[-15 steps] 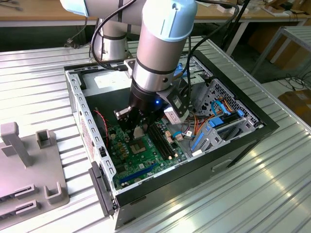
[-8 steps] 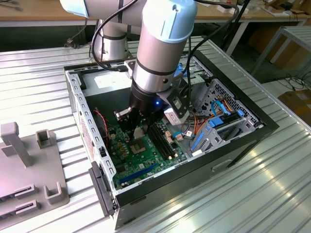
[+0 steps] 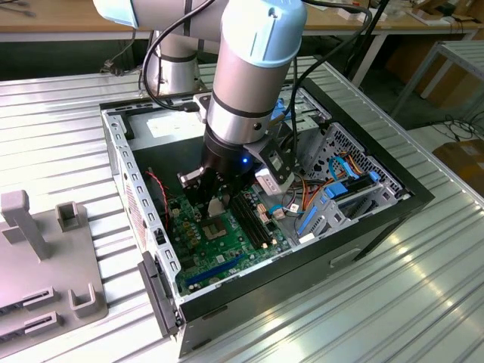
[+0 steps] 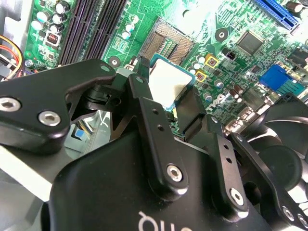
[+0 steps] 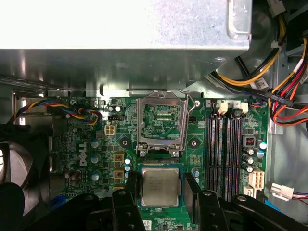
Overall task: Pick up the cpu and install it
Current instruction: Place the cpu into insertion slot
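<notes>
Cpu clamped in gripper; second wrist view shows open socket

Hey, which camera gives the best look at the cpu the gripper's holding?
The first wrist view: the cpu faces the camera flat-on, clamped in the gripper near the metal-framed socket. The second wrist view shows it tilted, fingers covering its edges. The exterior view gives a small pale patch under the gripper, hard to judge.
</notes>
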Action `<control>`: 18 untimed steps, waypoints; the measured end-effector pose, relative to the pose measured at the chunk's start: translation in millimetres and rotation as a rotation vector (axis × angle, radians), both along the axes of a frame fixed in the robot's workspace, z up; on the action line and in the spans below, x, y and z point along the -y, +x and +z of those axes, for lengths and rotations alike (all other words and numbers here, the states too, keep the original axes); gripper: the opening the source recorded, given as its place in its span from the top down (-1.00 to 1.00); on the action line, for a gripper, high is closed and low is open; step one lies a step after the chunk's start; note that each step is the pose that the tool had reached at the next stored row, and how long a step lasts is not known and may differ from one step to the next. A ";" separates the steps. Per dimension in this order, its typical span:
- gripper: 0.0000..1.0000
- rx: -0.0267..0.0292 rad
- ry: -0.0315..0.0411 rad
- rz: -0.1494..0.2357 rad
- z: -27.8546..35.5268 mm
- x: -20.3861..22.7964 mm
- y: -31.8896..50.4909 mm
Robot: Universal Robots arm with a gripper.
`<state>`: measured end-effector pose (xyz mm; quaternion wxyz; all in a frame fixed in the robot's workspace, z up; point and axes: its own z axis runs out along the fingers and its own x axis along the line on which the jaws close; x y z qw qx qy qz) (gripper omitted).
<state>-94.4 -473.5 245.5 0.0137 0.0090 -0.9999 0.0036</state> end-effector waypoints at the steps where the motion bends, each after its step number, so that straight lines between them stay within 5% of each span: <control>1: 0.05 0.0000 0.0001 0.000 0.0 0.0 0.0; 9: 0.05 -0.0001 -0.0004 -0.002 -3.7 0.8 0.1; 18: 0.05 -0.0016 0.0001 -0.003 -20.3 12.6 0.4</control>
